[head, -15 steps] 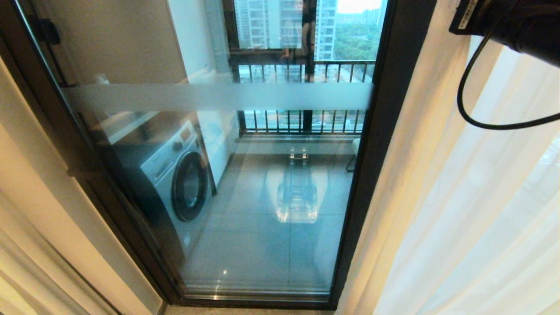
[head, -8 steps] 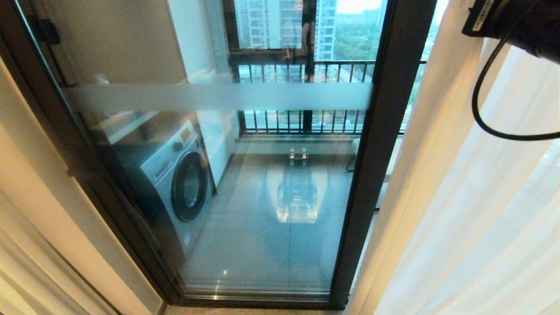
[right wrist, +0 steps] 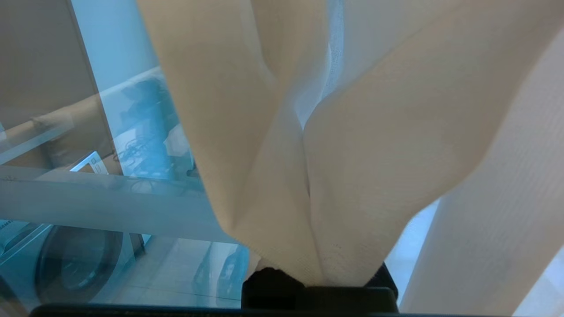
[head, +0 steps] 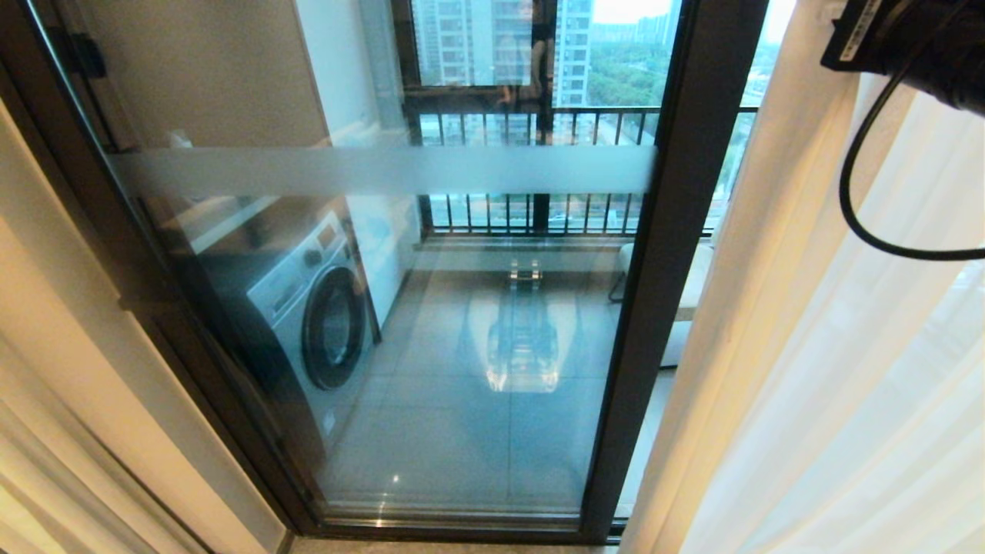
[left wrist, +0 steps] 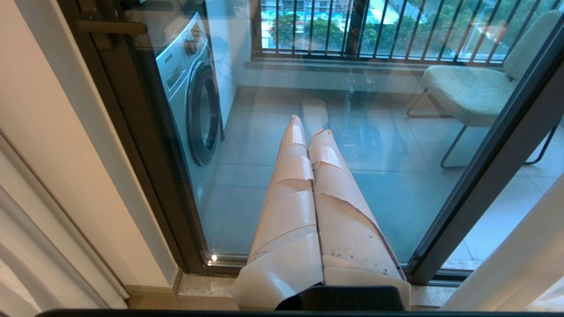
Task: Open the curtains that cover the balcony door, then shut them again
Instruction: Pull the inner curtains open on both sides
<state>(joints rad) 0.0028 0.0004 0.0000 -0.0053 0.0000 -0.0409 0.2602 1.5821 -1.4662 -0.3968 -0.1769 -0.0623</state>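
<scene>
The balcony door (head: 462, 369) stands uncovered: clear glass in a dark frame (head: 654, 308) with a frosted band (head: 385, 169). On the right hang the curtains, a beige drape (head: 769, 308) with a white sheer (head: 885, 400) beside it. My right arm (head: 916, 38) is at the top right, up against the drape. In the right wrist view the drape (right wrist: 352, 154) folds over the fingers and hides them; its crease runs down into the black gripper base (right wrist: 273, 286). My left gripper (left wrist: 308, 127) is shut and empty, low in front of the glass.
Behind the glass are a washing machine (head: 308, 308), a dark railing (head: 531, 215) and a pale chair (left wrist: 467, 88). Another beige curtain (head: 38, 477) and a wall (head: 77, 323) flank the door on the left. A black cable (head: 854, 215) loops down from the right arm.
The right arm has shifted right and taken the drape's edge with it. A strip of glass right of the door frame now shows. The left arm has kept still.
</scene>
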